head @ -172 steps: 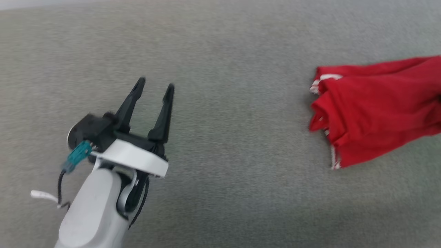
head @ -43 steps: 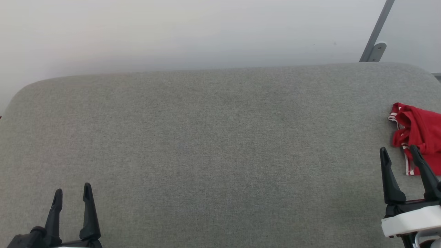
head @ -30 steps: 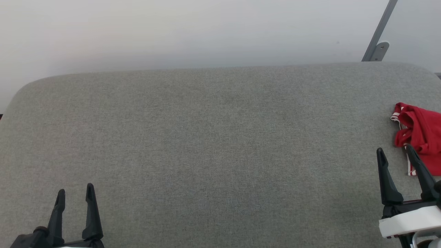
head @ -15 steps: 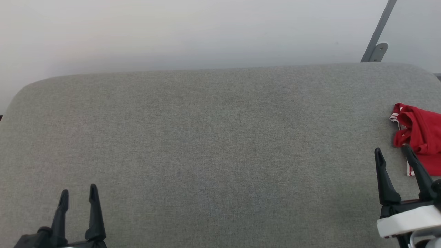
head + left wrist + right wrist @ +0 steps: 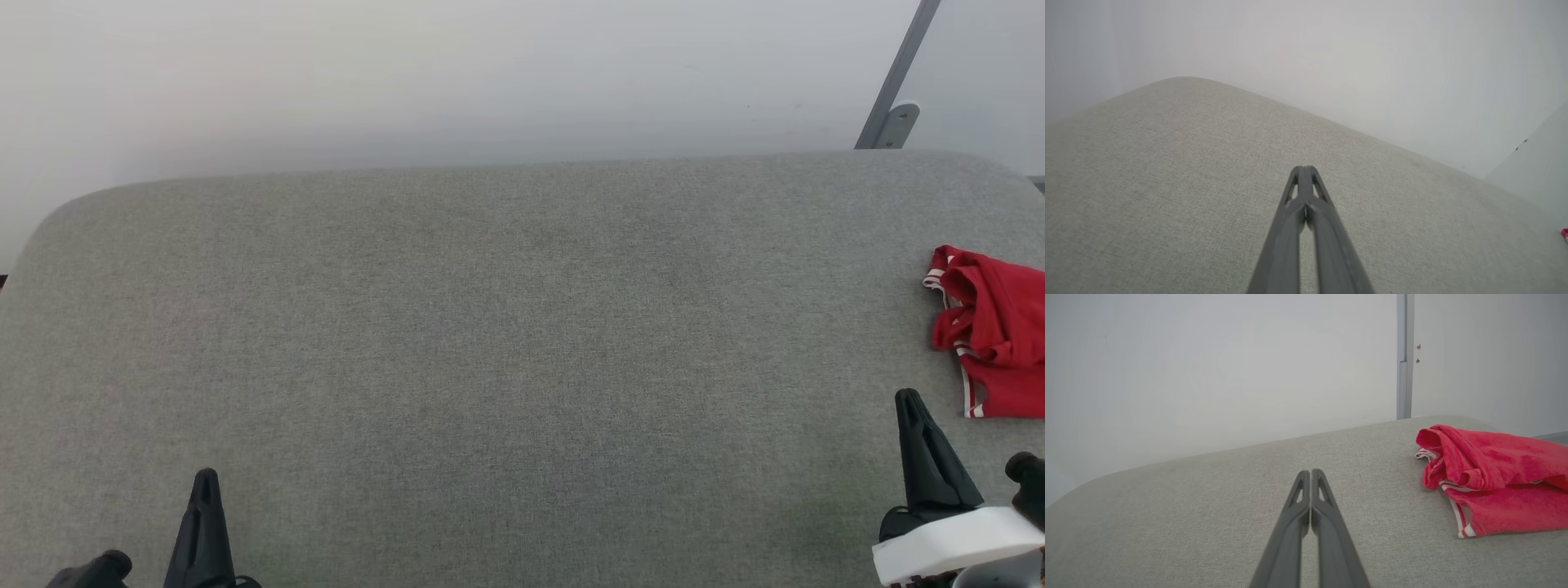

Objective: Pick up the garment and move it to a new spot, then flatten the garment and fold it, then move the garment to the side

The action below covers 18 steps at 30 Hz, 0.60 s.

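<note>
Head view, bottom edge. Left fingers (image 5: 202, 523) at lower left: pressed together into one dark spike, nothing between them. Left wrist view agrees: the fingers (image 5: 1286, 237) meet at the tips over bare table.

Right fingers (image 5: 927, 457) at lower right: also pressed together, holding nothing. White cuff (image 5: 955, 539) just behind them. Right wrist view: tips (image 5: 1290, 526) touching, with a thin slit lower down.

Table (image 5: 490, 343): grey woven cover, rounded far corners.

Garment (image 5: 992, 327): right edge of the frame, mid-height, lying on the table, partly cut off by the frame. Rumpled red cloth with red-and-white striped trim along its left and lower edges. It sits above and right of the right fingers, apart from them. In the right wrist view the garment (image 5: 1494, 482) is a low bunched heap at the right of the frame. In the left wrist view a red sliver (image 5: 1564, 233) shows at the far right edge.

Far: pale wall (image 5: 408, 73) behind the table. Grey post (image 5: 906, 65) slants at upper right, with a bracket (image 5: 891, 121) at its foot.
</note>
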Tool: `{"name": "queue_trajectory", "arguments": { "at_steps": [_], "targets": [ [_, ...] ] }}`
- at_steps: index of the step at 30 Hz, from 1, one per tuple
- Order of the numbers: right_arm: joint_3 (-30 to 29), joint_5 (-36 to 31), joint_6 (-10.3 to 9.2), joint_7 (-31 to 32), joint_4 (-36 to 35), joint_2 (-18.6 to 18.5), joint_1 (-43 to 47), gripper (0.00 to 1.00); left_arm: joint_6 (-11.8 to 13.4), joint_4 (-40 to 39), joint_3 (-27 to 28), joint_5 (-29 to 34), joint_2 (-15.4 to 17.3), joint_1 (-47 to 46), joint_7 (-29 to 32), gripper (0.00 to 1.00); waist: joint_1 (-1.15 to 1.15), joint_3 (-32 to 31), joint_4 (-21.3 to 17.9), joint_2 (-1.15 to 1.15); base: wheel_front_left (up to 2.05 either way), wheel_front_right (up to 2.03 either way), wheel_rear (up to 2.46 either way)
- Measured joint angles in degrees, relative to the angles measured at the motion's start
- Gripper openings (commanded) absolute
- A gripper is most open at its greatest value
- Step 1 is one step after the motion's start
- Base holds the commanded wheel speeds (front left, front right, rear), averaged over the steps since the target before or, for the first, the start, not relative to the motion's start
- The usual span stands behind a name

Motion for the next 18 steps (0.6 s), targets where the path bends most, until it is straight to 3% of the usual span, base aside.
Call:
{"name": "queue_trajectory", "arguments": {
  "at_steps": [18],
  "targets": [
    [-1.1, 16.0, 0.00, 4.5, 1.0, 2.2, -1.5, 0.00, 0.0, 1.8, -0.5, -16.6, 0.0, -3.4, 4.5, 0.00, 0.00, -0.2, 0.1, 0.00, 0.00, 0.00, 0.00]
  ]
}}
